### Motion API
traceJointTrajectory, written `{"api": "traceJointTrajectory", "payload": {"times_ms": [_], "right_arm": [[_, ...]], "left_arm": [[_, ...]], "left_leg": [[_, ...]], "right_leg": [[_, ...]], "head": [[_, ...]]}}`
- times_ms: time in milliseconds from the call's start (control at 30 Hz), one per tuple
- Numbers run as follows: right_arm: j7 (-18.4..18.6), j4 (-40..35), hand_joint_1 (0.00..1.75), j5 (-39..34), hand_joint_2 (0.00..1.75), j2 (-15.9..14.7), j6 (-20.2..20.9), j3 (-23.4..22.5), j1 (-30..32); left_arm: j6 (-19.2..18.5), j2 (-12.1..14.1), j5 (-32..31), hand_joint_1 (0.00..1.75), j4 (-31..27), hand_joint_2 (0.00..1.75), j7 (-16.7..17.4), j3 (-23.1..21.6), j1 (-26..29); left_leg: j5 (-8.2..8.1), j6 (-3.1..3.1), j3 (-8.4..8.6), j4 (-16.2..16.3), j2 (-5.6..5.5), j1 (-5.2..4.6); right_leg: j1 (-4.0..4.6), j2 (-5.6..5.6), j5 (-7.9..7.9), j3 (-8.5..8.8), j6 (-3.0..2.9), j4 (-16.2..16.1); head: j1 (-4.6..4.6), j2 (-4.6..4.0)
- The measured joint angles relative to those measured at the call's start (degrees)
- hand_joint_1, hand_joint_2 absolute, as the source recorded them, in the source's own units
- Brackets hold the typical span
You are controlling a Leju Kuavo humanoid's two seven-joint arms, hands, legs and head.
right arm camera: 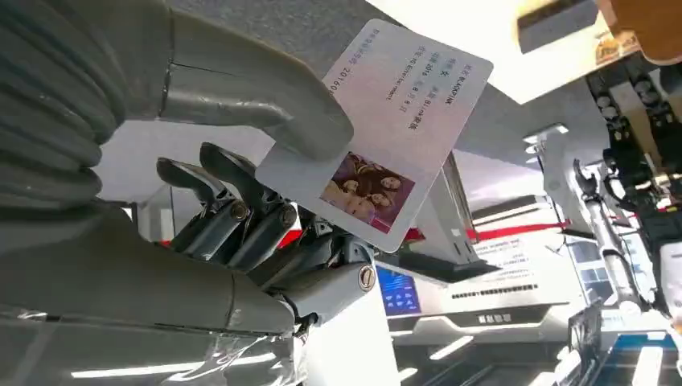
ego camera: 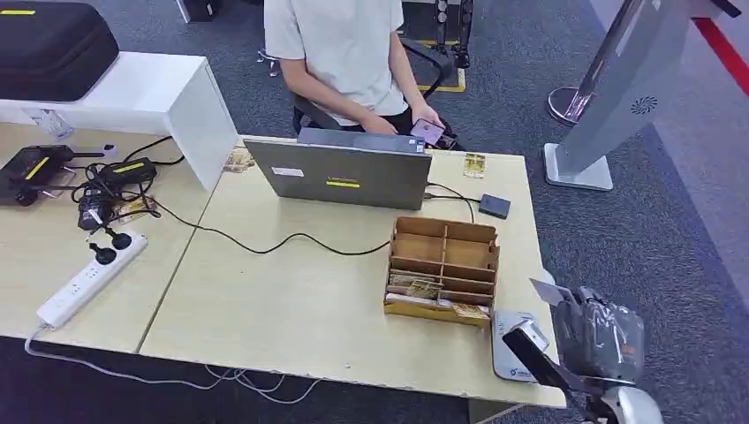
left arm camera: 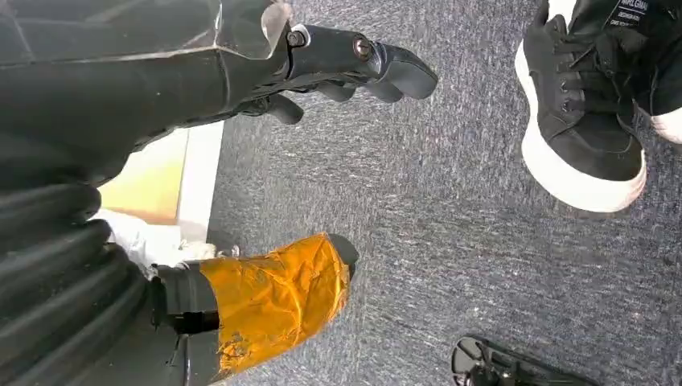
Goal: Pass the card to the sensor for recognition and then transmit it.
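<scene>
Right hand (right arm camera: 241,201) pinching ID card (right arm camera: 386,133) between thumb and fingers, held off the table's right front corner just beside grey card reader (ego camera: 515,356), left hand (left arm camera: 322,64) empty, fingers loosely apart over carpet, wooden card organizer (ego camera: 443,269) on table (ego camera: 291,300)

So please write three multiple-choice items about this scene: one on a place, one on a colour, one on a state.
1. Where does the wooden card holder stand?
A. on the floor
B. on the table, between the laptop and the near edge
C. on the white shelf

2. What colour is the power strip?
A. white
B. red
C. black

3. What is the right hand doing?
A. resting flat on the table
B. gripping a cable
C. holding the card

Answers: 1 B, the head view shows it this side of the laptop on the table. 2 A, its casing is white. 3 C, the thumb presses the card against the fingers.
</scene>
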Motion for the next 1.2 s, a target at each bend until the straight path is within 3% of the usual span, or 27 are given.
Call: {"api": "traceJointTrajectory", "payload": {"times_ms": [700,1200], "right_arm": [[-2.27,8.35,1.75,3.34,1.75,2.47,0.07,-4.35,0.82],[-2.49,10.03,1.75,4.02,1.75,3.45,-0.2,-4.63,0.08]], "left_arm": [[0.26,-0.02,-0.48,0.0,0.0,1.75,-0.18,0.0,-0.04],[0.5,0.02,-0.85,0.0,0.0,1.75,-0.52,0.0,-0.05]], "left_leg": [[0.0,0.0,-0.02,0.0,0.0,0.0],[0.0,0.0,-0.01,0.0,0.01,0.0]], "right_leg": [[0.0,0.0,0.0,-0.02,0.0,0.0],[0.0,0.01,0.01,-0.02,0.0,0.0]], "head": [[0.0,0.0],[0.0,0.0]]}}
